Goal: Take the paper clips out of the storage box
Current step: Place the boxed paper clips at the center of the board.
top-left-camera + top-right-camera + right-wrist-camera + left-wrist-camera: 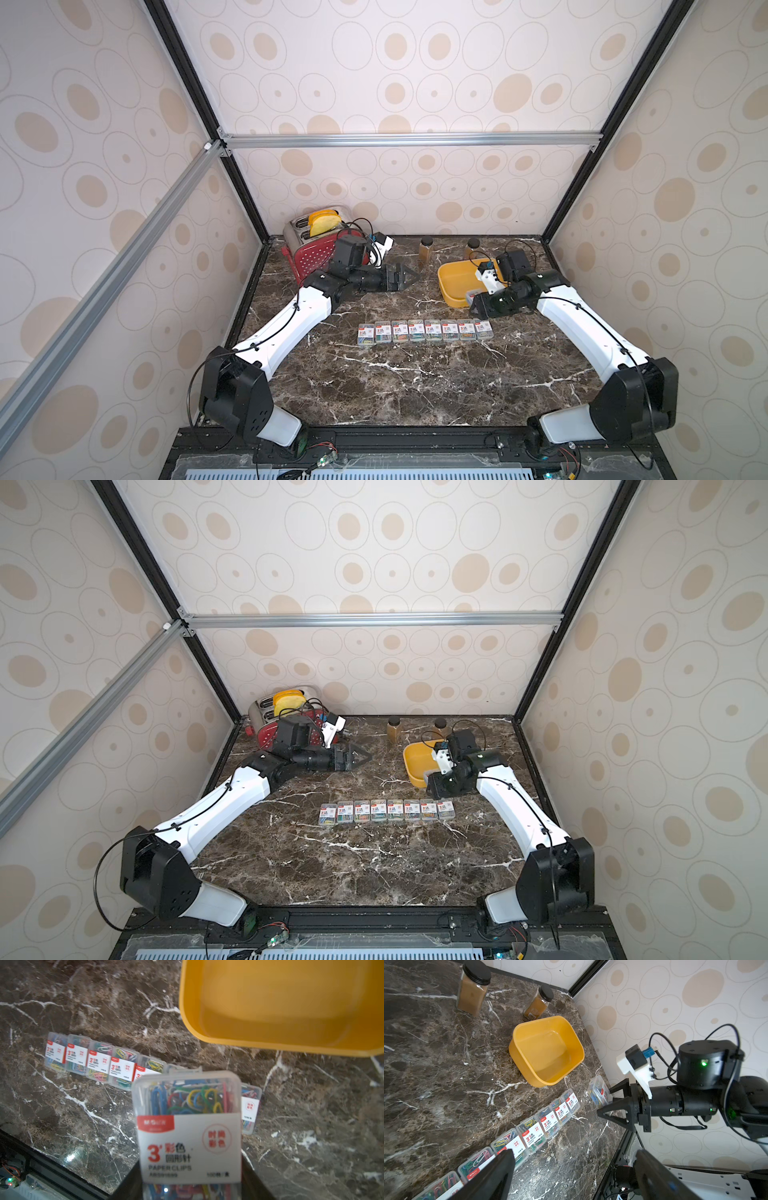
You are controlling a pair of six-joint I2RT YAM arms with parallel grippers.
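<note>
Holding the last case of paper clips (187,1126) is what my right gripper (605,1100) is doing now, and its jaws are squeezing the case from both sides. This case is hanging outside the storage box (546,1022), just beside the box and close to the end of the row. Eight other cases (424,330) are lying flat, side by side, in a neat row on the table (374,386), all out of the box. I am seeing nothing left inside the yellow box, so it is looking empty. My left gripper (411,277) is hanging above the table with its jaws wide apart and nothing in them. I am thinking the job is nearly over: only this one case is waiting to be put down by the others. It is not touching the table yet.
</note>
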